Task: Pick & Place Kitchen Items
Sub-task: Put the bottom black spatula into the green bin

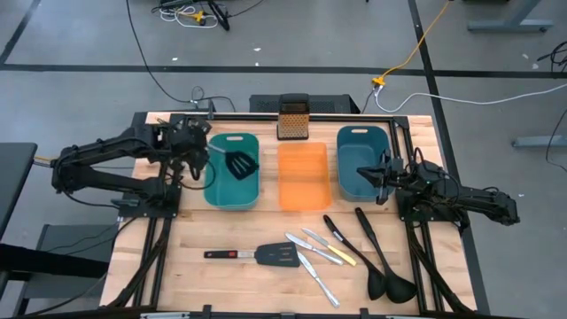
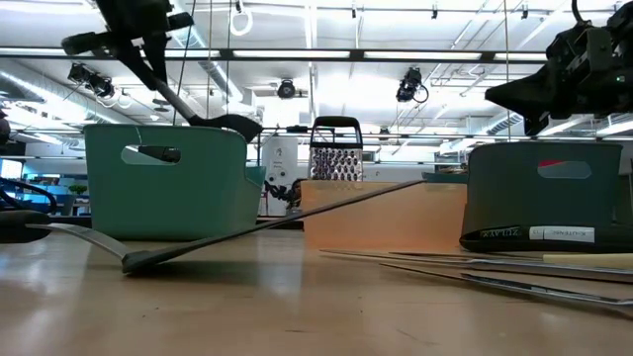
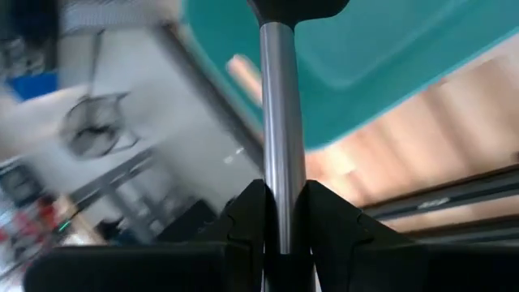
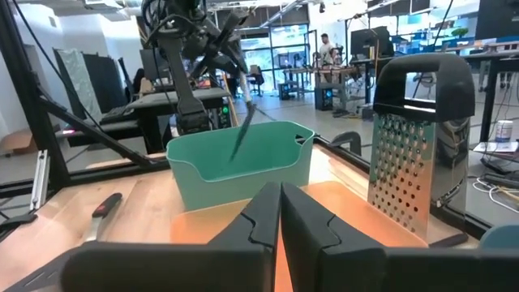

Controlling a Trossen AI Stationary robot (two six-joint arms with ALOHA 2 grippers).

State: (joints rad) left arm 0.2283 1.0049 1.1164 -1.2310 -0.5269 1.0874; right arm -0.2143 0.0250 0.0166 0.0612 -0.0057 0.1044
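Your left end effector (image 3: 280, 231) is clamped tight on the steel handle of a spatula (image 1: 239, 165), holding it above the left teal bin (image 1: 221, 197). Release too high and the head could catch the rim and tip out. The right end effector (image 4: 280, 212), fingers closed and empty, waits over the other teal bin (image 1: 350, 182).

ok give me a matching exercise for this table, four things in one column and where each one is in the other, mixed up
Things:
1. black slotted spatula with steel handle, held
2. second black spatula with a solid head
3. upright metal box grater
4. two long all-black ladles

Places:
A. lying flat on the wooden table near its front edge, left of the silver knives
B. at the table's far edge, behind the orange bin
C. clamped in the left gripper over the left teal bin
D. lying on the table in front of the right teal bin

Pairs: 1-C, 2-A, 3-B, 4-D
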